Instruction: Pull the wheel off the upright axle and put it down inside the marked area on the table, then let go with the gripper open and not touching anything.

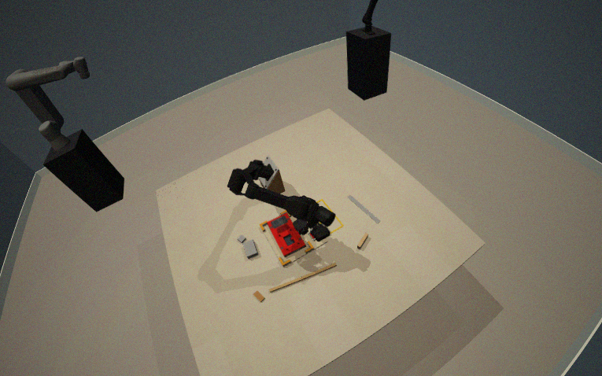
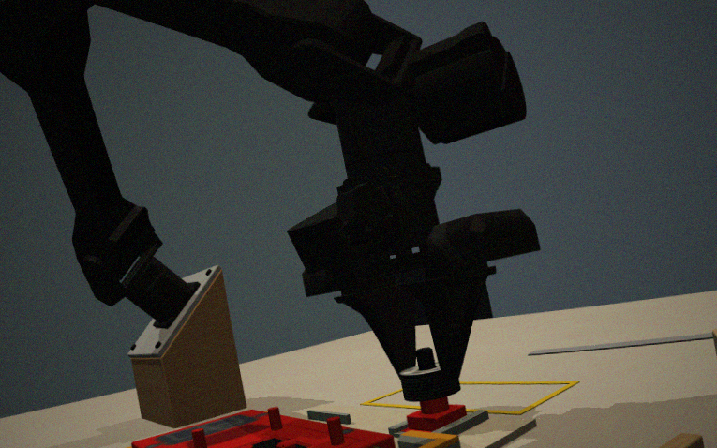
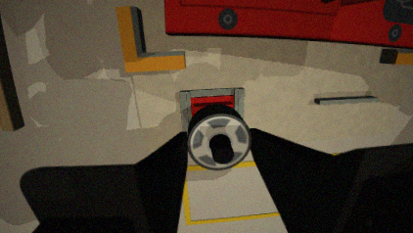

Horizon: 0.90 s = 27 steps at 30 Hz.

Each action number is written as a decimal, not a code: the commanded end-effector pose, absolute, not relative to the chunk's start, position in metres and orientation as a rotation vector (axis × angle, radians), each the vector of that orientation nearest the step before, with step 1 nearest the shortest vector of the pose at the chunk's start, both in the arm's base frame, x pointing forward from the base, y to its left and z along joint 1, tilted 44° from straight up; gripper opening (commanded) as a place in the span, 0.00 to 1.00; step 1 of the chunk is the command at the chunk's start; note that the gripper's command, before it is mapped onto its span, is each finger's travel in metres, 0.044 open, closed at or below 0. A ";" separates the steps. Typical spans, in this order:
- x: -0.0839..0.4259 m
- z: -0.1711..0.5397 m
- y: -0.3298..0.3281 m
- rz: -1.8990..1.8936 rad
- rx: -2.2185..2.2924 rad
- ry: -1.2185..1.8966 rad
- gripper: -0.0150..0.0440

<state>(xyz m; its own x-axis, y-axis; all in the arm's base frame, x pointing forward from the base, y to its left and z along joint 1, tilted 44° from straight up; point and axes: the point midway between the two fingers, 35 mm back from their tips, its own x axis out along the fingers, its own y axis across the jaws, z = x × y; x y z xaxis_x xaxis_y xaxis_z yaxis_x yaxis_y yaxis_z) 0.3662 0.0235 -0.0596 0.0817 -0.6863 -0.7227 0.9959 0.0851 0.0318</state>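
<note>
Centre frame, my gripper [image 3: 217,136] pinches the round, ribbed wheel [image 3: 219,136] on its dark cylindrical axle [image 2: 425,357].

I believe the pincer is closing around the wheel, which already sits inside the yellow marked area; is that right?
Not quite. The pincer is closing around the wheel, but the wheel is on its axle over the red base, beside the yellow marked area, as the exterior view shows.
</note>
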 end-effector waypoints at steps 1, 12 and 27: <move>0.366 -0.059 0.023 -1.385 0.622 0.627 0.49; 0.366 -0.057 0.025 -1.385 0.621 0.627 0.25; 0.366 -0.054 0.029 -1.384 0.620 0.628 0.25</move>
<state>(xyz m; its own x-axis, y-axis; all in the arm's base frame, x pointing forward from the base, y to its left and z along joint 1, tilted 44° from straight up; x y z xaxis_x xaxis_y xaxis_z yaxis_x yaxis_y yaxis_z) 0.3656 0.0261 -0.0567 0.0779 -0.6890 -0.7206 0.9960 0.0860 0.0254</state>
